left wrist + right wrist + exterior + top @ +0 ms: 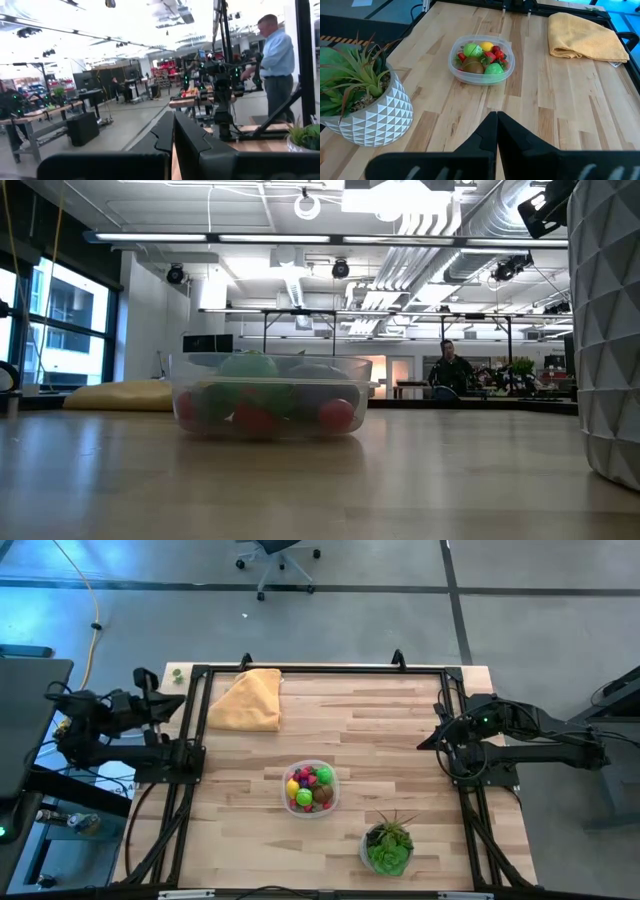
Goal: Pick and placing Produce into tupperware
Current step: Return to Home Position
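Produce (482, 59) lies heaped in the tupperware (454, 64), well ahead of the right gripper (496, 117) and between it and the left gripper (173, 120). Both arms sit folded at the table's sides, each gripper pinched closed on nothing. The packing looks done and the step in hand seems to be parking, so the next move calls for no grasp. The low view shows only the right arm, the clear wall blurs the pieces past counting, and a green speck (177, 671) near the left gripper is too small to identify.
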Tool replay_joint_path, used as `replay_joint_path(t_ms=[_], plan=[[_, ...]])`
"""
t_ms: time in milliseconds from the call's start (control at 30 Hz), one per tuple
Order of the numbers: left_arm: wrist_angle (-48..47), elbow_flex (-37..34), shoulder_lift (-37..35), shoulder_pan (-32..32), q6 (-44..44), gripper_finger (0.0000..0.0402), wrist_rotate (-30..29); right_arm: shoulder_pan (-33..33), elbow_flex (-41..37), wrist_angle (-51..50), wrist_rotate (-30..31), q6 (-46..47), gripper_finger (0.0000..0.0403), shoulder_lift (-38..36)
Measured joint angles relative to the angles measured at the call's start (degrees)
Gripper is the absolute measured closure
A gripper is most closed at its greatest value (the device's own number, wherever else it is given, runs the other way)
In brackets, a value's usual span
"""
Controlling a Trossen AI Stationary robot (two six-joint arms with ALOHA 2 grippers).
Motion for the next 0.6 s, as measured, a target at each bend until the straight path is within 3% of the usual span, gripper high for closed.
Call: replay_joint_path(t_ms=[300, 600], plan=[[0.5, -0.8, -0.6, 0.0, 1.8, 0.0396, -0.3, 0.0, 0.0, 0.0, 0.0, 0.0, 0.0402, 0.0], [17.3, -15.8, -0.6, 0.0, 0.6, 0.0396, 2.0, 0.0, 0.0, 0.0, 0.0, 0.0, 0.0402, 0.0]])
